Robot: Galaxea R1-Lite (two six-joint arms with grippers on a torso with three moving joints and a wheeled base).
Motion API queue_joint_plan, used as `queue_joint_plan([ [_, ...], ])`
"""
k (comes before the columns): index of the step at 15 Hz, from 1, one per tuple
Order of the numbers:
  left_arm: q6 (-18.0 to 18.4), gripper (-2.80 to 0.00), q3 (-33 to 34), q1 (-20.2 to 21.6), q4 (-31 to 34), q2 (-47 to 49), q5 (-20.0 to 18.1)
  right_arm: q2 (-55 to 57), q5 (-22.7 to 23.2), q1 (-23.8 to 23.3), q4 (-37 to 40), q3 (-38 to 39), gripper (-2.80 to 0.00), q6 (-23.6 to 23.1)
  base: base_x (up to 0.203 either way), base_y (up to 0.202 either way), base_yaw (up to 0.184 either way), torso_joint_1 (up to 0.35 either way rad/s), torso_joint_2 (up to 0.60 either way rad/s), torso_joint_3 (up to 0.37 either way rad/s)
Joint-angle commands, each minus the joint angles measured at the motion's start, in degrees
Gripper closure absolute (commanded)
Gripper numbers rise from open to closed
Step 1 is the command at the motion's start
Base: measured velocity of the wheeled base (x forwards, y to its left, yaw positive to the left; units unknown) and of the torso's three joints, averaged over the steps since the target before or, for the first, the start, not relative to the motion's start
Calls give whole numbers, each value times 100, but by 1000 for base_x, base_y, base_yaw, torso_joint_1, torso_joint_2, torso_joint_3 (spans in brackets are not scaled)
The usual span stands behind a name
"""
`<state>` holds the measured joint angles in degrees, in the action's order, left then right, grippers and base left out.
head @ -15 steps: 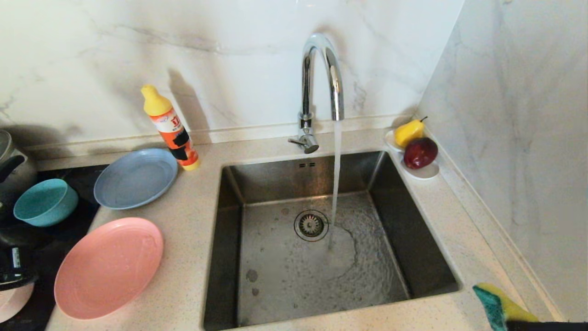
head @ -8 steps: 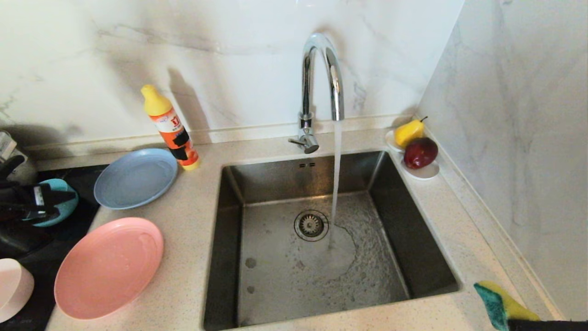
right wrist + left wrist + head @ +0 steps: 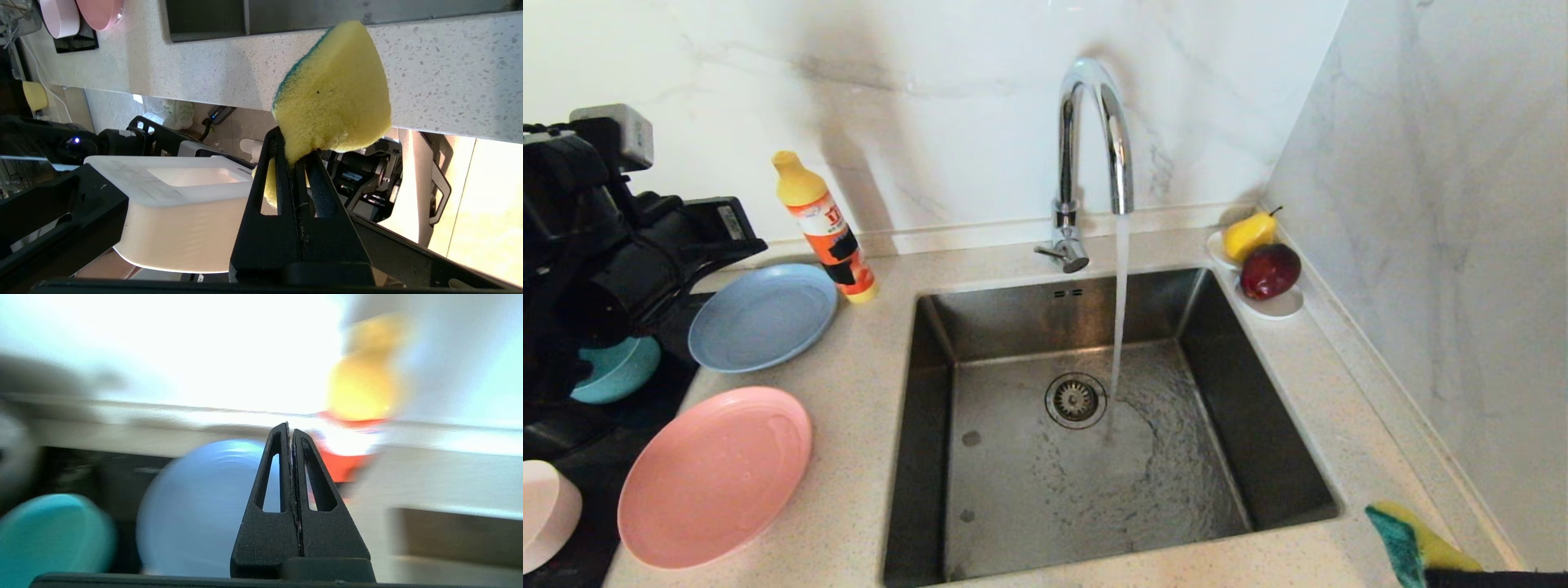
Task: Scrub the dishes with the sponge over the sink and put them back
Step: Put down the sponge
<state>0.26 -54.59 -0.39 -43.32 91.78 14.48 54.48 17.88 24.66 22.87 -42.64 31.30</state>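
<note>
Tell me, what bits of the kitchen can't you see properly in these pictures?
- Teal bowl: head view, mostly hidden behind the left arm.
- Pale pink-white bowl: head view, cut off by the picture's edge.
- Sponge: head view, partly cut off; right gripper pinches it.
- Soap bottle: left wrist view, too blurred to read, beyond the shut left gripper.

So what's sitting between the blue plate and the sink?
In the head view, an orange bottle with a yellow cap stands behind the gap; otherwise only bare counter separates the blue plate from the sink.
</note>
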Motion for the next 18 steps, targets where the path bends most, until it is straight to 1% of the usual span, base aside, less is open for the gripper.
queue_joint_plan([
  [1,-57,0,199,-567,87,-856,124,28,5,-16,7,-25,0,17,0,0,0,0,0,0],
  [3,-89,0,525,-973,546,-2056,195,10,13,-49,7,-61,0,17,0,0,0,0,0,0],
  [4,-83,0,708,-1082,824,-2664,216,2,13,-49,7,-78,0,17,0,0,0,0,0,0],
  [6,-75,0,1144,-1218,1461,-3955,298,-58,13,-49,16,-56,0,17,0,0,0,0,0,0],
  [8,-66,0,1690,-1246,2150,-5146,596,-42,5,-76,16,37,0,17,0,0,0,0,0,0],
  [10,-61,0,2336,-1070,2666,-6082,986,-27,-4,-76,7,105,0,17,0,0,0,0,0,0],
  [11,-60,0,2725,-750,2840,-6459,1161,-25,-4,-76,7,107,0,17,0,0,0,0,0,0],
  [12,-60,0,3048,-329,2969,-6722,1285,-16,-4,-76,7,107,0,17,0,0,0,0,0,0],
  [13,-49,0,3284,-103,3093,-7048,1332,-16,-13,-76,7,120,0,17,0,0,0,0,0,0],
  [14,-26,0,3508,-24,3293,-7425,1312,-25,-4,-76,7,125,0,17,0,0,0,0,0,0],
  [15,-9,0,3693,15,3571,-7799,1153,-51,4,-76,7,125,0,17,0,0,0,0,0,0],
  [17,3,0,3949,53,4318,-8579,372,-106,5,-67,9,125,0,26,0,0,0,0,0,0],
  [18,35,0,4097,64,4841,-8949,-77,-130,5,-67,16,125,0,26,0,0,0,0,0,0],
])
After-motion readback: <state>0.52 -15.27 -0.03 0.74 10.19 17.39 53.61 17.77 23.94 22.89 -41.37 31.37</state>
